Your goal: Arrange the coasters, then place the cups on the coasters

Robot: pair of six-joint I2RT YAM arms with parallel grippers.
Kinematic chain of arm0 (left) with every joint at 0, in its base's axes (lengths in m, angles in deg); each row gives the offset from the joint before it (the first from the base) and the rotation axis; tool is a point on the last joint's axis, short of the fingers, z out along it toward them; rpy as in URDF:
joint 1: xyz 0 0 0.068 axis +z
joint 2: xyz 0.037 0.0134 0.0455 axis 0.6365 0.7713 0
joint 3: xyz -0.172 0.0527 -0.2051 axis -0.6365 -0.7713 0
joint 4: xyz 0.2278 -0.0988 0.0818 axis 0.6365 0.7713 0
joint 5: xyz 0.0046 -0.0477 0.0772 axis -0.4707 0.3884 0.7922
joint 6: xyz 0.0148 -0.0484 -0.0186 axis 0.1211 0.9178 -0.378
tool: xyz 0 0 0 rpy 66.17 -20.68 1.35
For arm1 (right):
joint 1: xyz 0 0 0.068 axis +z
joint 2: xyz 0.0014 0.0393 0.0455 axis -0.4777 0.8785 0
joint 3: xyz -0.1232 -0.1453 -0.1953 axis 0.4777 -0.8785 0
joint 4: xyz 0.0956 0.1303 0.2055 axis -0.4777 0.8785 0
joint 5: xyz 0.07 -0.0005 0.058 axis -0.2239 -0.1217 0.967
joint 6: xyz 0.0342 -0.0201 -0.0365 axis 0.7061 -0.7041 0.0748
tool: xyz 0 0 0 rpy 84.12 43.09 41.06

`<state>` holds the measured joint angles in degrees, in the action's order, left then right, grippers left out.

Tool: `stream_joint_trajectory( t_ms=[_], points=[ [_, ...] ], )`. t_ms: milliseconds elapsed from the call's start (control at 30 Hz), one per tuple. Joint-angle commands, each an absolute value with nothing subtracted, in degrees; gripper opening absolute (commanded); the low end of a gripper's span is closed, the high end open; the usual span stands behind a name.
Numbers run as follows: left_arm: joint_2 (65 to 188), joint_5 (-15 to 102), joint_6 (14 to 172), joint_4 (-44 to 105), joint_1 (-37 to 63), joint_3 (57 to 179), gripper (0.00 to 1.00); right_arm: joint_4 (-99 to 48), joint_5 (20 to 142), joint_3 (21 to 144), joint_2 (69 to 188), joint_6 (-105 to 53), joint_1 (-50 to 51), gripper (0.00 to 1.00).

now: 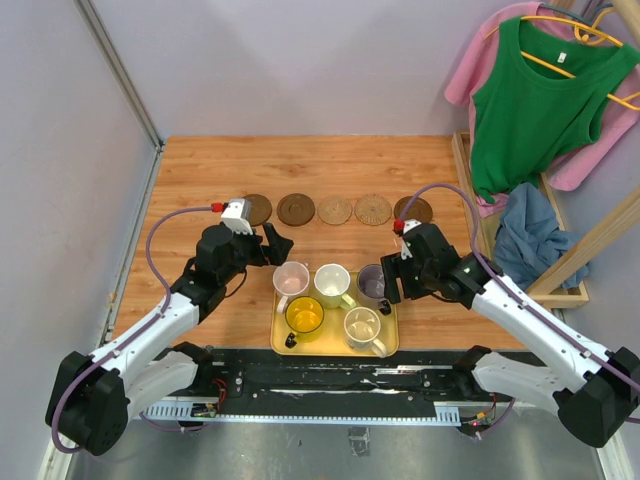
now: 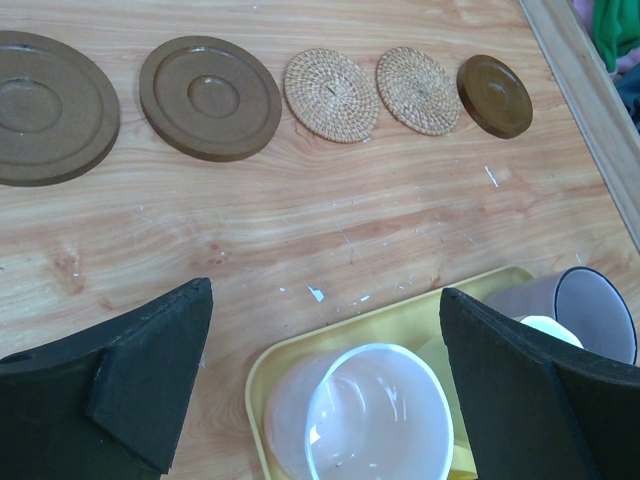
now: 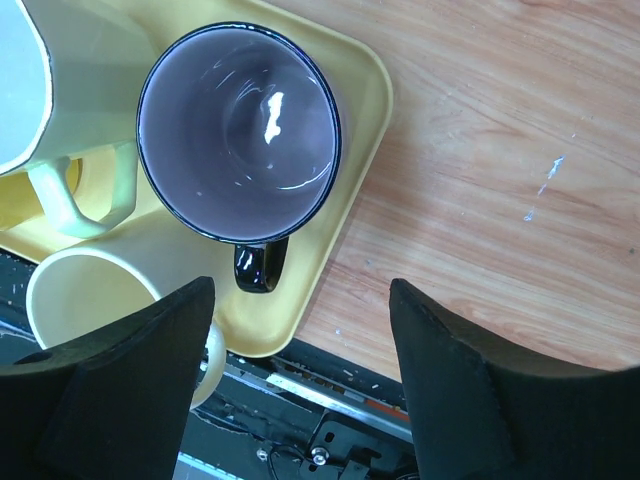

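Five coasters lie in a row across the table: dark brown (image 1: 255,208) (image 1: 296,209), tan woven (image 1: 335,210) (image 1: 372,209), and another dark brown one (image 1: 413,209). The cups stand on a yellow tray (image 1: 335,347): pink (image 1: 291,278), whitish-green (image 1: 332,283), grey-purple (image 1: 372,282), yellow (image 1: 304,316), cream (image 1: 362,326). My left gripper (image 2: 325,300) is open, hovering just behind the pink cup (image 2: 370,420), with nothing in it. My right gripper (image 3: 300,300) is open over the tray's right corner, and the grey-purple cup's (image 3: 238,130) black handle (image 3: 260,265) sits just ahead of its gap.
A wooden rack (image 1: 590,240) at the right holds a green top (image 1: 535,100), a pink garment and a blue cloth (image 1: 525,235). A wall with a metal strip (image 1: 120,80) bounds the left. The metal rail (image 1: 330,385) runs along the near table edge.
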<state>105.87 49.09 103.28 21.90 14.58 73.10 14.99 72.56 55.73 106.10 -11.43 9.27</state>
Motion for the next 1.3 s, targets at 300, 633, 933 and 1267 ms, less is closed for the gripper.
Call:
stream_joint_trajectory(
  t_ms=[300,633,933,1267],
  points=[
    [106.0,49.1,103.9,19.8,14.0,71.9,1.00,12.8,72.0,50.8,106.0,-7.3,13.2,0.68],
    [106.4,49.2,104.4,18.9,14.0,70.7,1.00,8.9,71.8,48.3,109.0,-6.7,14.7,0.67],
    [107.5,49.2,104.7,17.9,13.9,70.6,1.00,6.0,70.6,47.3,113.6,-6.1,17.0,0.62],
    [108.1,49.1,104.8,17.2,14.0,70.6,1.00,2.9,70.3,46.9,117.3,-5.8,17.7,0.55]
  ],
)
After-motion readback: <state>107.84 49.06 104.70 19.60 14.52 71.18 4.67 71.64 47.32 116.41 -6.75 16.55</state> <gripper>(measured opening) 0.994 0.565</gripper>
